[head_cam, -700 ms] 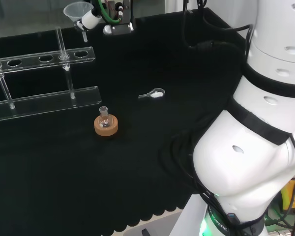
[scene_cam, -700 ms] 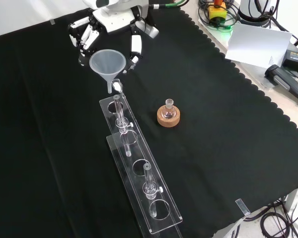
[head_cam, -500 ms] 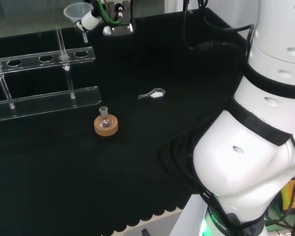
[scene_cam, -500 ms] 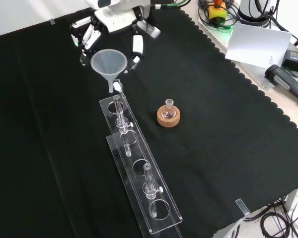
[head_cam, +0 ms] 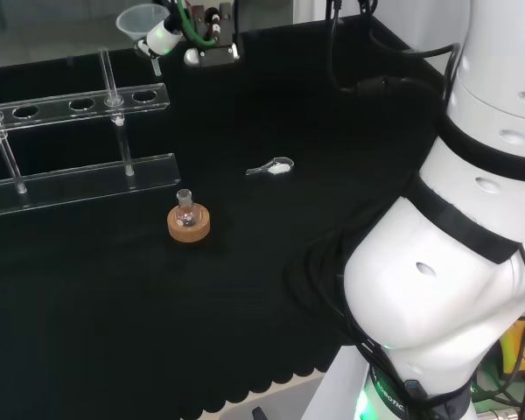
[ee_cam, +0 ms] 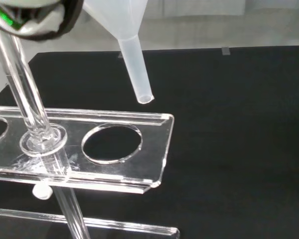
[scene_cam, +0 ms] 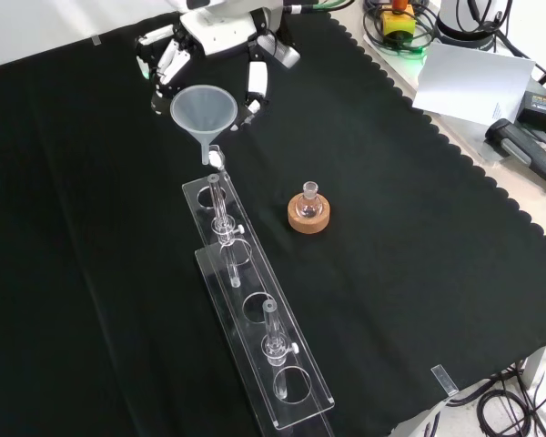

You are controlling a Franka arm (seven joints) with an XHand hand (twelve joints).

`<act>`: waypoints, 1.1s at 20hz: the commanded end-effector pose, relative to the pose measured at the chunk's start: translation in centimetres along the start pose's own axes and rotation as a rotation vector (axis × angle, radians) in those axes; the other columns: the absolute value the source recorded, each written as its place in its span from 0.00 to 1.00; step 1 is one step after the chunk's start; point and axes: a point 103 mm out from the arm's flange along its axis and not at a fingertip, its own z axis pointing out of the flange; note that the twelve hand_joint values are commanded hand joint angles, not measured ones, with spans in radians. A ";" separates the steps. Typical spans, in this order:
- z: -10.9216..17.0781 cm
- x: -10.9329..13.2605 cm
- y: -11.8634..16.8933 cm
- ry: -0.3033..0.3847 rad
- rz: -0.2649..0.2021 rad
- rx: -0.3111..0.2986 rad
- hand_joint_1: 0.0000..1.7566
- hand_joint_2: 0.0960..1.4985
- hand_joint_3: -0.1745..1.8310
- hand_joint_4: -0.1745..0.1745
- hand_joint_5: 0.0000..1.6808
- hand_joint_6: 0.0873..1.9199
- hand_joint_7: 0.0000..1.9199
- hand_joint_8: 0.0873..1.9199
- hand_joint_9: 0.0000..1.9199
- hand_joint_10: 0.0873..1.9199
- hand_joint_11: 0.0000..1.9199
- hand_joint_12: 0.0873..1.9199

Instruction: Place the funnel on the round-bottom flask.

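Holding the funnel (scene_cam: pixel 203 112) in my hand (scene_cam: pixel 220 35), I have my fingers (scene_cam: pixel 253 84) curled round its wide cone, with the stem pointing down. In the front view the funnel hangs in the air at the top of the cloth (scene_cam: pixel 419 237), its stem tip just above the upper end of the clear rack (scene_cam: pixel 255 314). From the wrist view the stem (ee_cam: pixel 135 69) ends clear of the rack's top plate (ee_cam: pixel 154 144), just off from the last round hole (ee_cam: pixel 112 143), with nothing touching it. A glass tube (ee_cam: pixel 25 94) stands through the next hole along.

The round-bottom flask (scene_cam: pixel 309 204) sits upright on its cork ring (scene_cam: pixel 308 218), out on the open cloth to the right of the rack in the front view and well apart from the funnel. In the head view the flask (head_cam: pixel 186 210) stands in front of the rack (head_cam: pixel 70 166), while my hand (head_cam: pixel 197 22) and the funnel (head_cam: pixel 140 19) are at the far edge. A small spatula-like piece (head_cam: pixel 272 167) lies on the cloth to the right of the flask in that view
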 end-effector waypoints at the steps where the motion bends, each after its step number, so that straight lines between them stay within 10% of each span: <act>1: -0.2 -1.0 -1.2 -0.016 0.035 -0.007 0.49 0.32 0.52 0.30 0.36 0.27 0.53 0.40 0.40 0.25 0.00 0.78; 22: -0.8 -4.1 -9.2 0.100 0.168 0.037 0.49 0.32 0.52 0.32 0.38 0.29 0.54 0.41 0.40 0.25 0.00 0.78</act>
